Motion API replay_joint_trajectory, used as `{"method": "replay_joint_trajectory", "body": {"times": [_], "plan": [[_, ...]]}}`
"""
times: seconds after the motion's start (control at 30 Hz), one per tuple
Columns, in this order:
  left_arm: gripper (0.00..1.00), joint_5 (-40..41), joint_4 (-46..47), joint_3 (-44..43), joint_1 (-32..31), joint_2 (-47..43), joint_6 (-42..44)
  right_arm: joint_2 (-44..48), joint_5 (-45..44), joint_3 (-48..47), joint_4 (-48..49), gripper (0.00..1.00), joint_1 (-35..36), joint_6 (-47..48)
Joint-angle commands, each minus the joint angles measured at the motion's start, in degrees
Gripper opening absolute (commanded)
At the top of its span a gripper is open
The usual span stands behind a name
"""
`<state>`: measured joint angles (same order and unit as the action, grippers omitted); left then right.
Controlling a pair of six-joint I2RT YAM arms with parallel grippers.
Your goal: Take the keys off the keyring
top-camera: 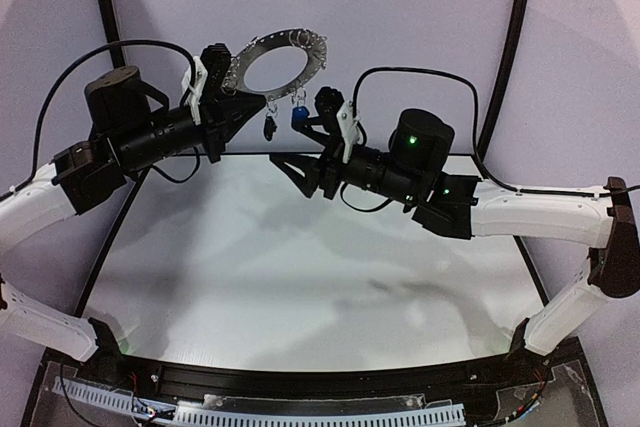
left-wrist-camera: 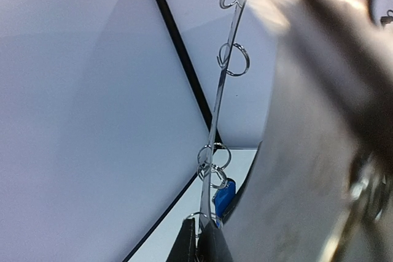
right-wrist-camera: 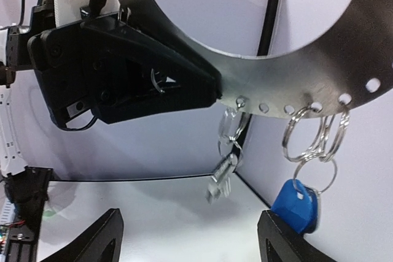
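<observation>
Keyring (top-camera: 278, 65) position?
Aloft at twelve o'clock, left end effector (top-camera: 234, 85) clenched on its rim.
Next?
Probably the released right end effector (right-wrist-camera: 193, 243) closes on the blue key (right-wrist-camera: 296, 204), five o'clock.

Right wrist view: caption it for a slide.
Left gripper pinches the keyring; blue key and second key dangle by open right gripper.
</observation>
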<state>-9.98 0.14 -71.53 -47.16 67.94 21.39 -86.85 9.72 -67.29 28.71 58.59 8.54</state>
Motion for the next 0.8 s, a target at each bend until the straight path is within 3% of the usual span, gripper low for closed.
{"method": "replay_joint_trajectory", "body": {"times": [0.0,0.47,0.77], "plan": [[0.01,4.88,4.97,-1.05,-0.22,0.4,-1.71,-1.04,-3.9,-0.5,3.31,0.77,0.34,2.9],[0.01,14.18,5.1,-5.0,-1.16,4.81,-1.76,-4.03,-12.64,-1.54,11.72,0.74,0.45,6.09],[0.01,15.82,4.59,-6.95,-2.34,6.85,-0.88,-7.29,-15.67,-4.21,13.41,0.65,0.55,4.57]]}}
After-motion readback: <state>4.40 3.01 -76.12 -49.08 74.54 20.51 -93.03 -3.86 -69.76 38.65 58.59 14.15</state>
